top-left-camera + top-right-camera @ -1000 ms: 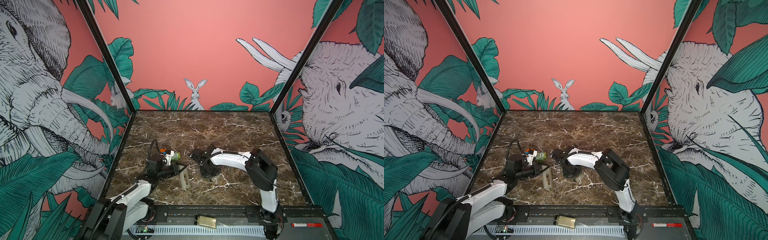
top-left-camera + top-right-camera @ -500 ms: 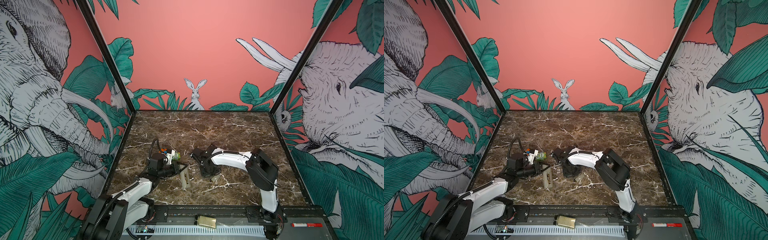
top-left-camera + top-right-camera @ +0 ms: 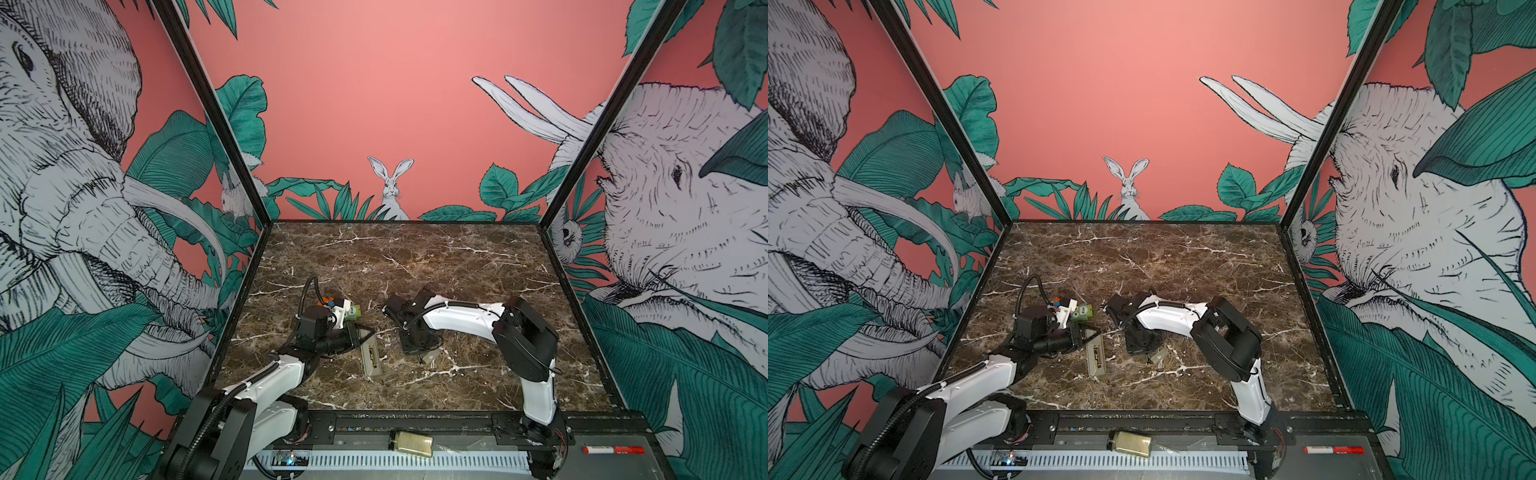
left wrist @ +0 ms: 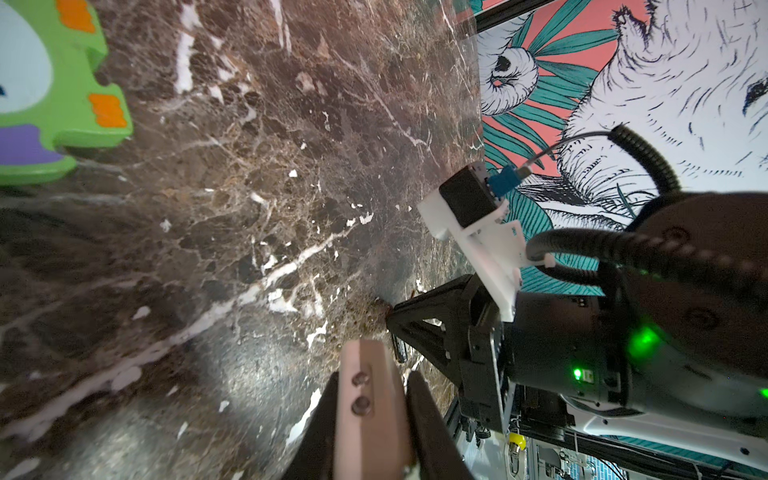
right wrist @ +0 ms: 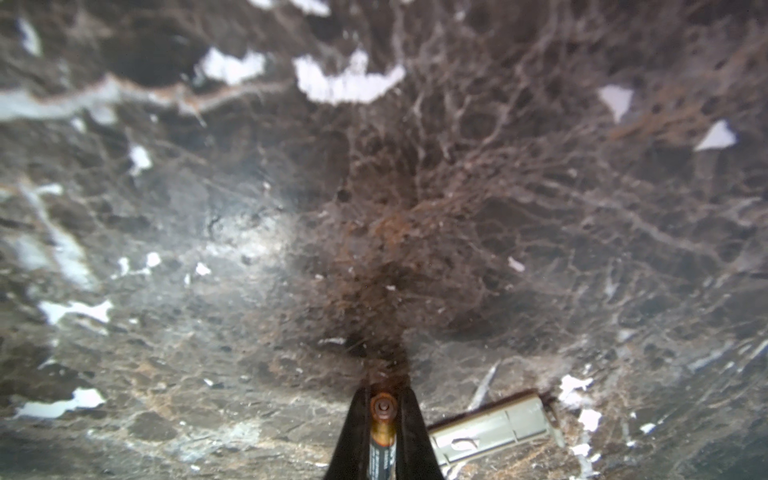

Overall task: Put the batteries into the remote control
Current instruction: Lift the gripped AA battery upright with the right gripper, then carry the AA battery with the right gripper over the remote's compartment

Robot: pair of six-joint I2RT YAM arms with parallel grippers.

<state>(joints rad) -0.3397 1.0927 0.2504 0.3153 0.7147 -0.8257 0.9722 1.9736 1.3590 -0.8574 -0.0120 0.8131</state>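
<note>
The batteries are light, rigid little cylinders with a slick wrapper. They are apt to roll on the table or pivot in a pinch, so the middle of the barrel looks the best place to grip, with the ends left free for the contacts. One battery point(image 5: 382, 442) is pinched between the jaws of the right gripper point(image 5: 384, 395). It lies along them with its brassy end pointing outward, low over the marble table point(image 3: 415, 257); the second I cannot pick out for certain.

Just left of the middle of the table is the remote control point(image 3: 371, 360), grey-beige back up and recess exposed. Its far end is clamped in the left gripper point(image 4: 374, 378), which seems a sound hold — hard, light plastic would likely skate on polished stone. The loose battery cover point(image 5: 494, 432) rests flat on the marble just beside the right gripper. Farther back, a green owl block point(image 3: 353, 312) sits beyond the left gripper.
</note>
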